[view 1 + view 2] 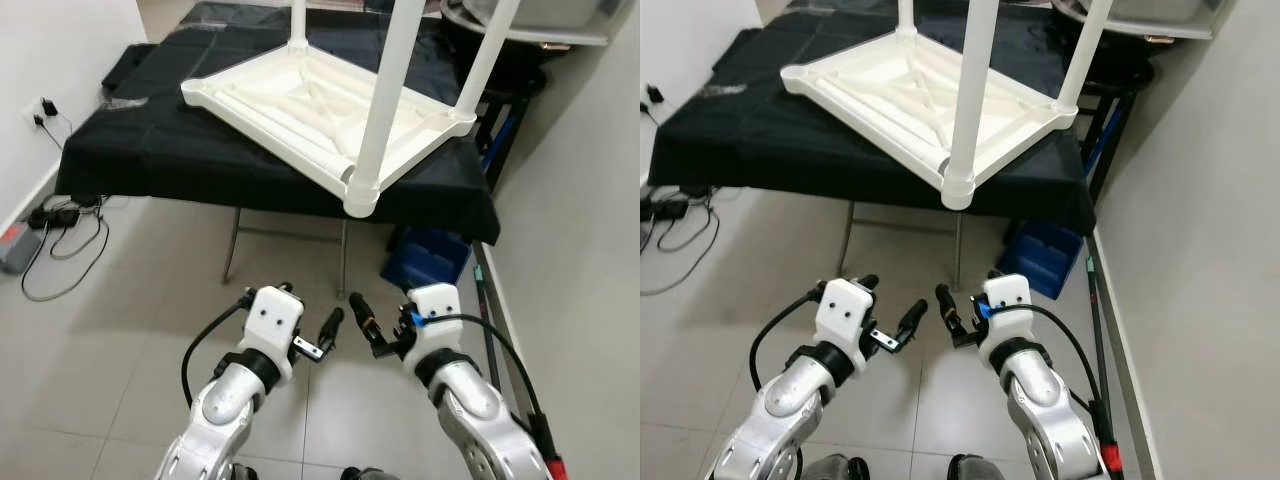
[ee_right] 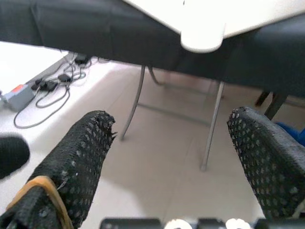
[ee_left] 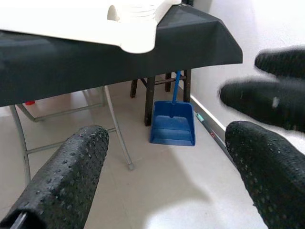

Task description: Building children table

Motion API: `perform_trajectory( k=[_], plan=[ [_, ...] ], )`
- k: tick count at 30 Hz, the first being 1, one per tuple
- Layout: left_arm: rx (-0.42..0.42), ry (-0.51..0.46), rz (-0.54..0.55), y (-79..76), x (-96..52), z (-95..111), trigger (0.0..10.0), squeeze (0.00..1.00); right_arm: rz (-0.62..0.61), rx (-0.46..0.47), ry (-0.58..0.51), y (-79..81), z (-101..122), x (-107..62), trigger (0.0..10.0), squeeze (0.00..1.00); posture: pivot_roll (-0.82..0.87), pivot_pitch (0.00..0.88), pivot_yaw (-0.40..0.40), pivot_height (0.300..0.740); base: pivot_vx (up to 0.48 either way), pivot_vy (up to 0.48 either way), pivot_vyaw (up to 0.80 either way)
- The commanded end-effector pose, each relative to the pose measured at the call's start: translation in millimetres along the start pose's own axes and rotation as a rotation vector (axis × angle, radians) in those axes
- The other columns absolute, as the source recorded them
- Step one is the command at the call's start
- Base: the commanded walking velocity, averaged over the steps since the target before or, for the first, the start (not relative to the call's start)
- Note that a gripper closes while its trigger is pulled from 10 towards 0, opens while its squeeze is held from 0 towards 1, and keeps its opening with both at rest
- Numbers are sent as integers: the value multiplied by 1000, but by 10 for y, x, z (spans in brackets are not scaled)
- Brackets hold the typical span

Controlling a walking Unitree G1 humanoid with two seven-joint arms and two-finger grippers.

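A white plastic children's table (image 1: 300, 105) lies upside down on a black-clothed folding table (image 1: 150, 150). Three white legs stand up from its corners; the nearest leg (image 1: 385, 100) sits in the corner socket (image 1: 360, 195) that overhangs the cloth's front edge. That corner is also in the left wrist view as the white socket (image 3: 136, 28). My left gripper (image 1: 311, 302) and right gripper (image 1: 380, 300) hover at about table-top height in front of the folding table, pointing forward toward it and slightly inward. Both are open, as the left fingers (image 3: 66, 181) and right fingers (image 2: 76, 157) show, with nothing between them.
A blue dustpan (image 1: 430, 255) leans under the folding table's right end, beside a long handle (image 1: 490, 300) along the right wall. Cables and a power strip (image 1: 55, 225) lie on the floor at left. The folding table's metal legs (image 1: 235, 245) stand ahead. A dark stool (image 1: 505, 90) is at back right.
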State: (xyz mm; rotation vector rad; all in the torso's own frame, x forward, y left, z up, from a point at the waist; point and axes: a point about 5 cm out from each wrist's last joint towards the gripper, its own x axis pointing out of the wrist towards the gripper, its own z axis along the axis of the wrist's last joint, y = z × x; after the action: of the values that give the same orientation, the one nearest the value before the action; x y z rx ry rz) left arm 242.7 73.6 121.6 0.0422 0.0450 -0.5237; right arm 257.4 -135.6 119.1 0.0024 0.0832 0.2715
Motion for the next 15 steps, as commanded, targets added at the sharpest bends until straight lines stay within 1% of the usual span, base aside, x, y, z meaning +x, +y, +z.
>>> perform_trajectory(
  k=[1, 2, 6, 9, 12, 14, 15],
  plan=[
    [-13, 12, -4, 1, 21, -43, 10000, 0, -28, 24, 18, -70, -38, 21, 10000, 0, 96, 36, -51, 740, 0, 0, 0],
    [-16, 19, 6, 25, 49, -63, 10000, 0, -52, 38, 6, -137, 1, 80, 10000, 0, 93, 28, -51, 740, 0, 0, 0],
    [-15, 21, 12, 35, 57, -68, 10000, 0, -59, 44, -5, -160, 28, 104, 10000, 0, 93, 26, -51, 740, 0, 0, 0],
    [-13, 34, 23, 63, 109, -90, 10000, 0, -48, -21, -12, -175, 58, 209, 10000, 0, 99, 24, -58, 740, 0, 0, 0],
    [-22, 36, 26, 69, 123, -100, 10000, 0, -47, -25, -9, -169, 46, 220, 10000, 0, 103, 19, -58, 740, 0, 0, 0],
    [-41, 52, 41, 99, 135, -121, 10000, 0, -44, -28, 13, -136, -16, 197, 10000, 0, 102, 16, -60, 740, 338, 0, 766],
    [-37, 57, 52, 112, 132, -129, 10000, 0, -52, -23, 31, -122, -50, 176, 10000, 0, 104, 17, -57, 740, 446, 0, 0]
  ],
)
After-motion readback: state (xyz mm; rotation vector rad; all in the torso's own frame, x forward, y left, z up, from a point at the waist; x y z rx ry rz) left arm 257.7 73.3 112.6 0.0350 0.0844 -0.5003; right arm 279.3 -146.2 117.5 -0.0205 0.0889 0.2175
